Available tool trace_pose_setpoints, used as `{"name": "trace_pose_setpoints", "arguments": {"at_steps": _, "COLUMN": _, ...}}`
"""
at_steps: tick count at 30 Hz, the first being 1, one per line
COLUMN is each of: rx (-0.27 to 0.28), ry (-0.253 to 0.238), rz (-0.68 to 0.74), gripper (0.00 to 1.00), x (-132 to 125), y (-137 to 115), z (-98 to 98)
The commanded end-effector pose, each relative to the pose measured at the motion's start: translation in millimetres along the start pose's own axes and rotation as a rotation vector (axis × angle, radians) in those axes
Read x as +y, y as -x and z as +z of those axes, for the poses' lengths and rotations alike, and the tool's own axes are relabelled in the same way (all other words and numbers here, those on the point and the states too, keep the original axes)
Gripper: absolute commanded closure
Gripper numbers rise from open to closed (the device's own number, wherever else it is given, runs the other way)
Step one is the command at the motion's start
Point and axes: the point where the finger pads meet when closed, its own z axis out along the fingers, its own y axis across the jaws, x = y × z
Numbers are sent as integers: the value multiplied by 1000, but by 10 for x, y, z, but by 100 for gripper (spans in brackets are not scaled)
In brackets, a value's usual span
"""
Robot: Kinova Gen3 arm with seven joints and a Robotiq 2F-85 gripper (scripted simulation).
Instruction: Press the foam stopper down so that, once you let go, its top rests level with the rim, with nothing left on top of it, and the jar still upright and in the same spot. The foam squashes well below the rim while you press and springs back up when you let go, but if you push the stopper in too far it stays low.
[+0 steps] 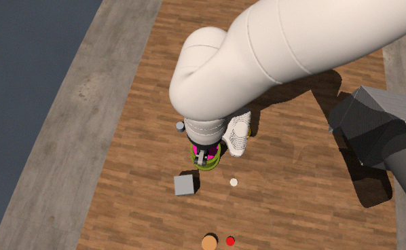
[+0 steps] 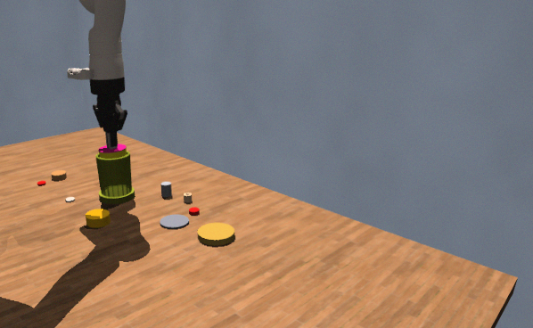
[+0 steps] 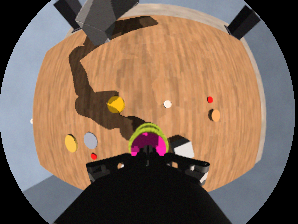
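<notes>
An olive green jar stands upright on the wooden table; it also shows in the overhead view and the wrist view. A magenta foam stopper sits in its mouth, its top a little above the rim. My gripper is shut and empty, pointing straight down, its fingertips touching the top of the stopper at its middle. In the overhead view my gripper covers part of the stopper.
Around the jar lie a grey cube, a small white disc, a yellow puck, a grey cylinder, a grey disc, a large yellow disc, red dots and an orange puck.
</notes>
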Motion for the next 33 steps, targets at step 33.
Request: {"name": "trace_pose_setpoints", "arguments": {"at_steps": 33, "rx": 0, "ry": 0, "rz": 0, "gripper": 100, "x": 1, "y": 1, "z": 161}}
